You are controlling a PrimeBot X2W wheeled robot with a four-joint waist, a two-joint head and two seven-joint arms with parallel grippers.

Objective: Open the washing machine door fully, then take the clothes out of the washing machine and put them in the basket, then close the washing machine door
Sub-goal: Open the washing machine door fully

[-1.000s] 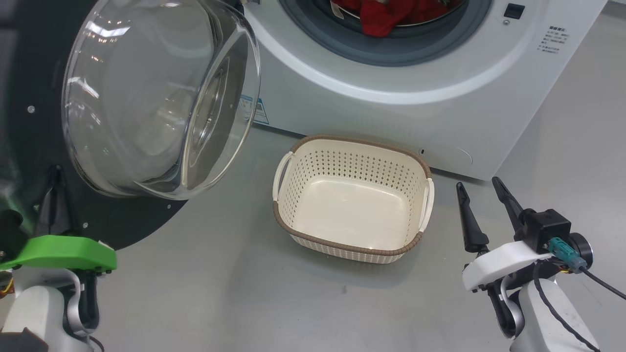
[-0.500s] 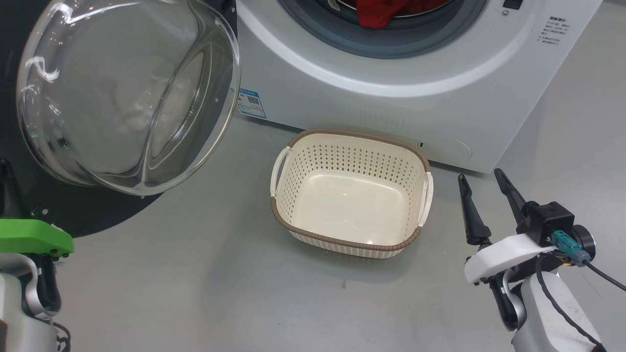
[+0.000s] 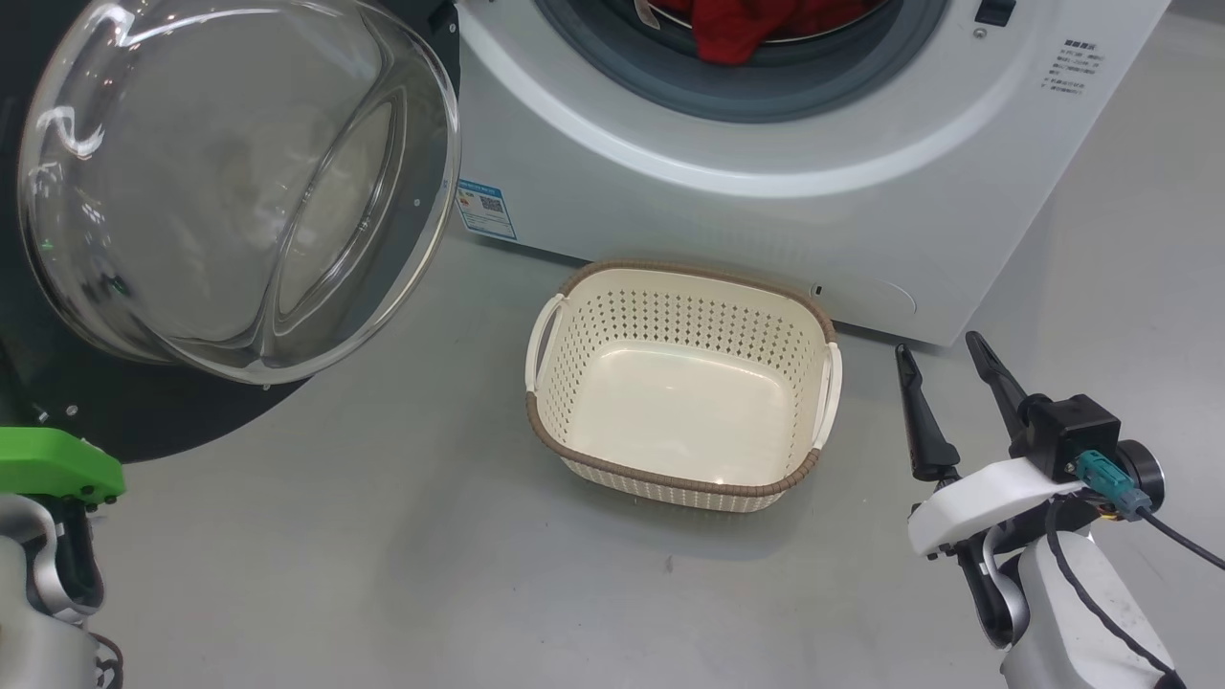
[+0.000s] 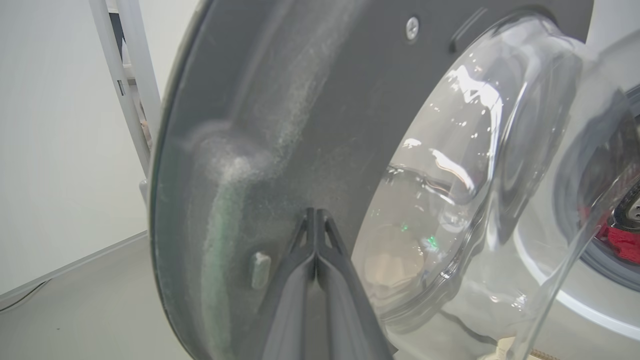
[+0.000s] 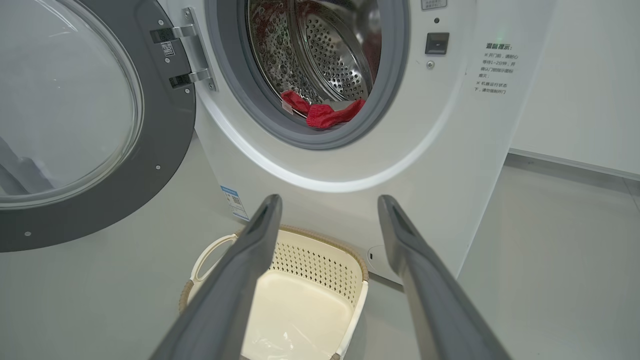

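The white washing machine (image 3: 766, 163) stands open, and the red clothes (image 3: 737, 33) lie at the front of its steel drum (image 5: 330, 55). The washing machine door (image 3: 239, 182) is swung out to the left, its glass bowl facing me. My left gripper (image 4: 316, 212) is shut, with its tips against the door's grey inner face. On the floor in front of the machine sits the cream basket (image 3: 689, 271), with nothing in it. Just right of the basket, my right gripper (image 3: 936, 343) is open and holds nothing; its fingers point at the machine.
The door's black rim (image 3: 172, 402) hangs over the floor at the left, close to my left arm's green mount (image 3: 53, 459). A blue label (image 3: 486, 206) is low on the machine's front. A pale wall (image 5: 590, 85) stands to the machine's right.
The door has swung further open to the left, and my left arm has moved left with it. The head camera has shifted slightly. The right gripper has hardly moved.
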